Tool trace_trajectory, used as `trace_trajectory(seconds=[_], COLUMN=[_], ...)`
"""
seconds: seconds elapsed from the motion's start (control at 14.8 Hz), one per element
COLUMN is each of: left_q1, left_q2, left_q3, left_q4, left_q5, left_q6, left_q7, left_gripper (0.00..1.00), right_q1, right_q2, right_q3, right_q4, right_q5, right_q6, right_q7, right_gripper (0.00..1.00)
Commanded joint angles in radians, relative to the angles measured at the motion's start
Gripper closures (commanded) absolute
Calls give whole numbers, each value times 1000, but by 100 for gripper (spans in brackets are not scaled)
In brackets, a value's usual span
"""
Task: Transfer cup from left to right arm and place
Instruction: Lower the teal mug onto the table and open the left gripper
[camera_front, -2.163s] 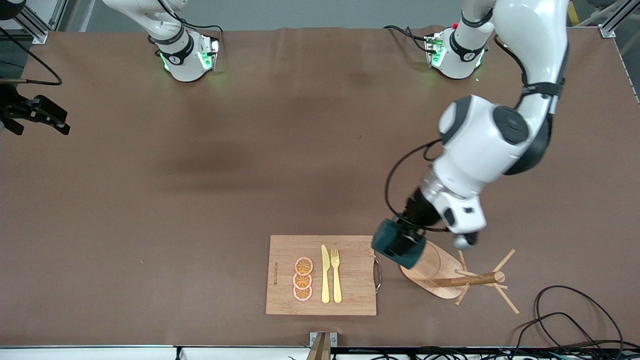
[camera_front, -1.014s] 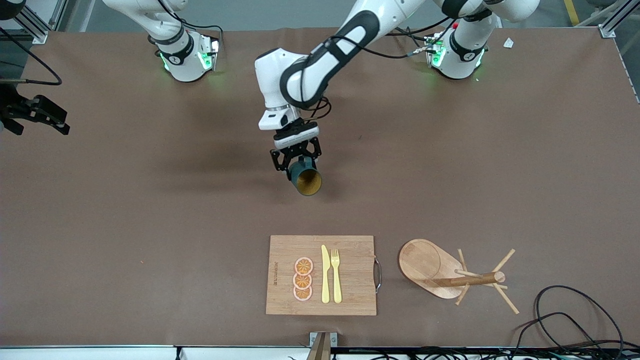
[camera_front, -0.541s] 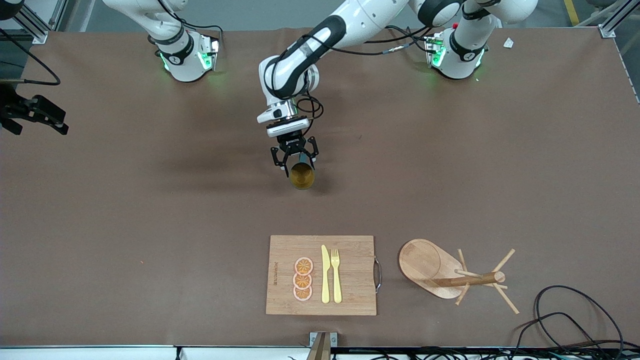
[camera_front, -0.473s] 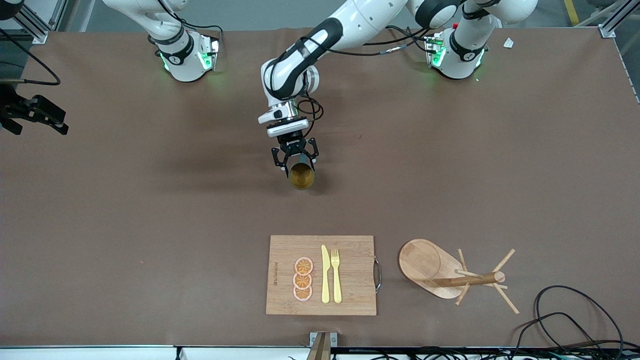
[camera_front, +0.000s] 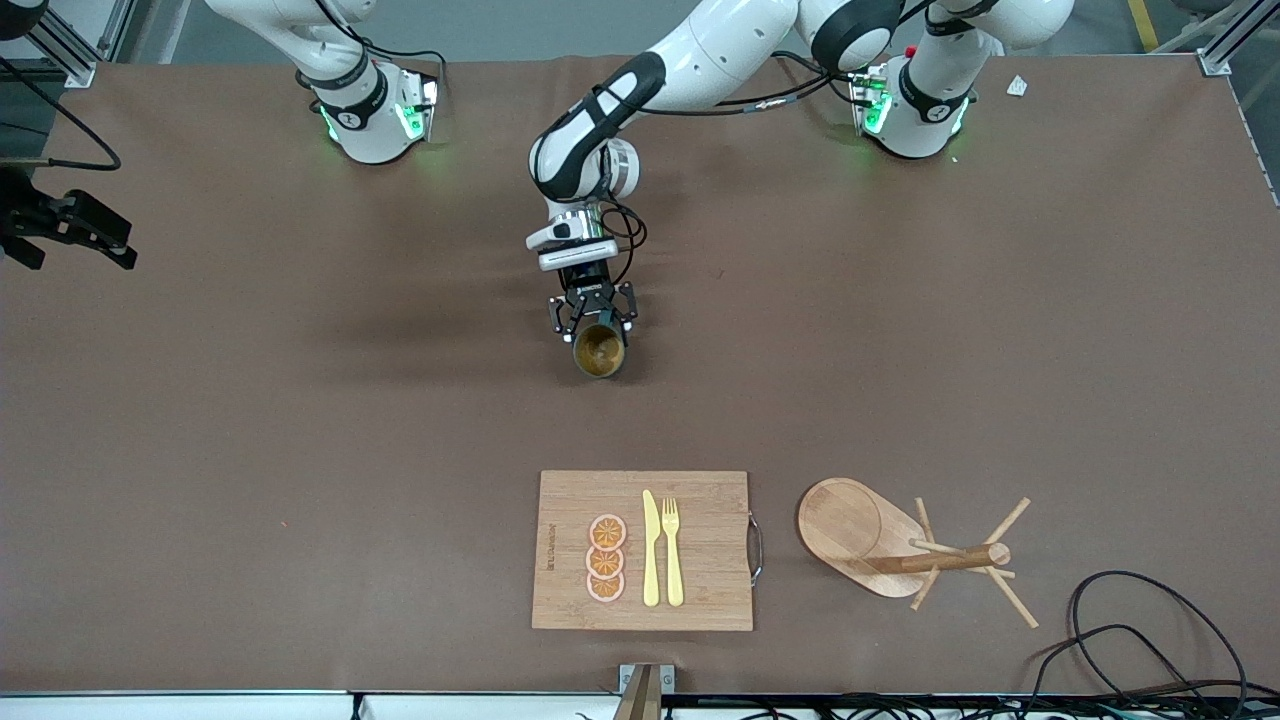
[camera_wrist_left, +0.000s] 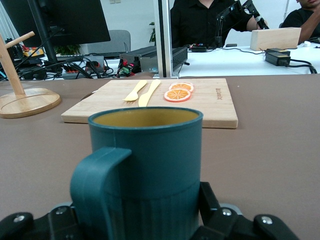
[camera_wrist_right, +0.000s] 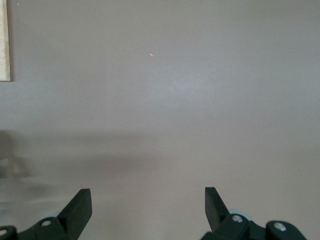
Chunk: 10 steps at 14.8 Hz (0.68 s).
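The cup (camera_front: 600, 352) is a small dark teal mug with an ochre inside, upright in the middle of the table, farther from the front camera than the wooden board. My left gripper (camera_front: 593, 320) is shut on its lower body from the robots' end. In the left wrist view the cup (camera_wrist_left: 147, 165) fills the foreground with its handle (camera_wrist_left: 95, 185) toward the camera, and a black finger (camera_wrist_left: 209, 199) presses its side. I cannot tell whether its base touches the table. My right gripper (camera_wrist_right: 147, 200) stands open high over bare brown table, holding nothing, and waits.
A wooden board (camera_front: 710, 550) with three orange slices (camera_front: 606, 558), a yellow knife and a fork lies near the front edge. Beside it, toward the left arm's end, stands a wooden mug tree (camera_front: 870, 535). Cables (camera_front: 1130, 630) lie at that front corner.
The left arm carried the cup from the mug tree to the table's middle. It turned the cup from tipped to upright and lowered it. The right arm has not moved.
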Motion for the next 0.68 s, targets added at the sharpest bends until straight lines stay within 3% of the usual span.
trace_trajectory(seconds=[0.0,0.27,0.34,0.47,0.61], left_q1=[-21,-33,-37,-46,-52], left_q2=[14,19,19,8,-13], left_q3=[14,14,14,10,-33], left_q4=[19,16,16,18,18], left_q5=[24,31,30,18,-39], left_q6=[-19,-21,-21,-53,-99], left_q7=[-16,-26,-32,-30,-29], left_gripper=[14,10,3,0,0], right_q1=[-19,-19,-19,-20,-20], right_q2=[-7,-7,-7,-7,-7], right_q3=[12,12,12,12,11], right_q4=[4,4,4,4,4], right_q5=[13,13,13,13,13], right_q6=[-7,-9,-7,-7,-10], right_q7=[-16,-18,-18,-18,-19], right_gripper=[0,0,0,0,0])
